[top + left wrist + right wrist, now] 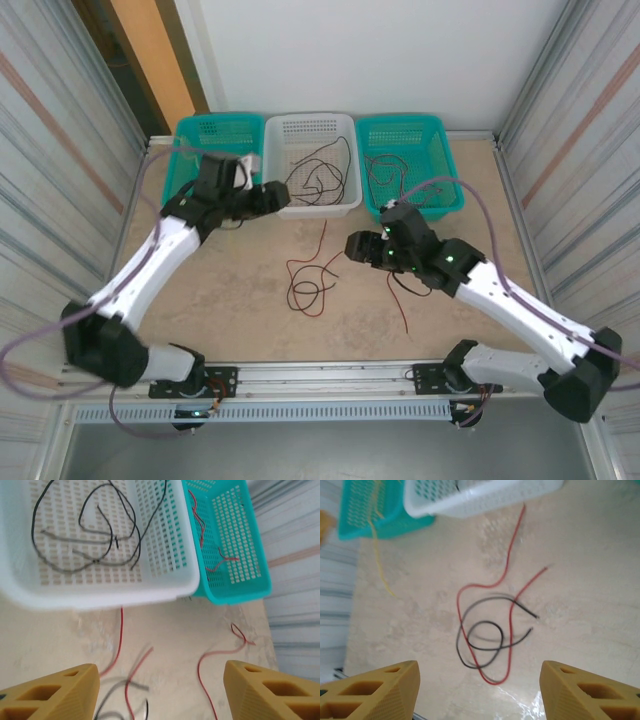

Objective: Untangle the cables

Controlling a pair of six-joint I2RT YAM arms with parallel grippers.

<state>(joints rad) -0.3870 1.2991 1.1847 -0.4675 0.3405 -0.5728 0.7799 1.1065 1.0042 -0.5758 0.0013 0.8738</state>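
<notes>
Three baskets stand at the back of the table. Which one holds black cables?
The white basket, the middle one; the teal basket right of it holds red cables instead.

— What sits at the far edge of the beige table point(230, 300)?
— Three mesh baskets side by side: a white basket point(310, 117) between a left teal basket point(215, 120) and a right teal basket point(400, 118).
— Either side?
— Corrugated metal walls point(50, 170).

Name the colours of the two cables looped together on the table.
One red cable, one black cable; clearest in the right wrist view.
</notes>
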